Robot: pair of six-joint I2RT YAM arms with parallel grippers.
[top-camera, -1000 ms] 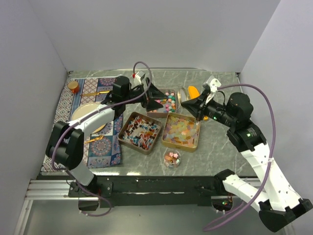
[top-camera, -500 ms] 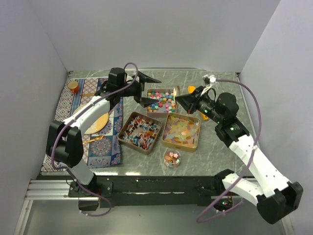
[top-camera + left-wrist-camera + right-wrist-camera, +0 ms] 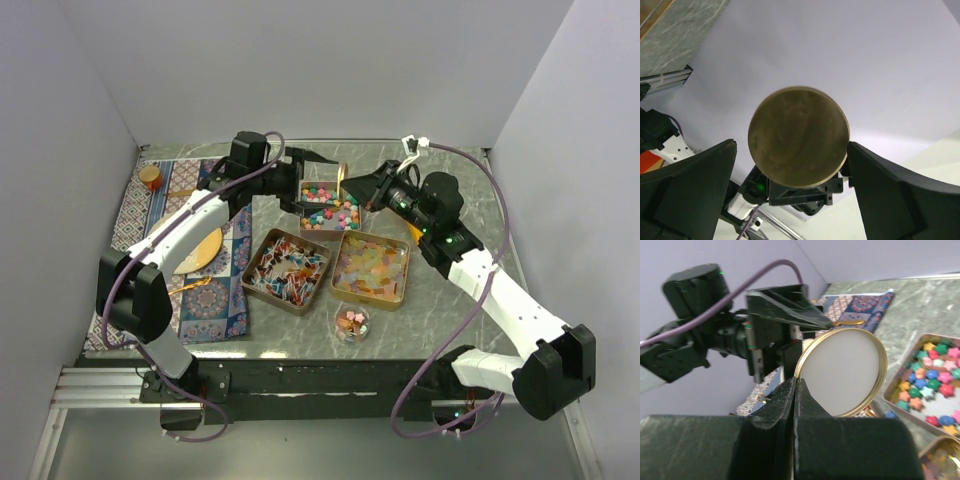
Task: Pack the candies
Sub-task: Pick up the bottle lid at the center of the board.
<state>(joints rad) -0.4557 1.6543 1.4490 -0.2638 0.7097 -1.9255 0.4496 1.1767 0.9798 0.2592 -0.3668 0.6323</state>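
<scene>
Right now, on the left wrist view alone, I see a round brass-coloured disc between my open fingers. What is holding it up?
Observer: The right gripper is, shut on the edge of the lid.
Operator: What does its far face look like?
Observer: White, ringed by a gold rim.
Operator: And what lies under it?
Observer: In the top view it appears over the far end of the tin of star-shaped candies.
</scene>
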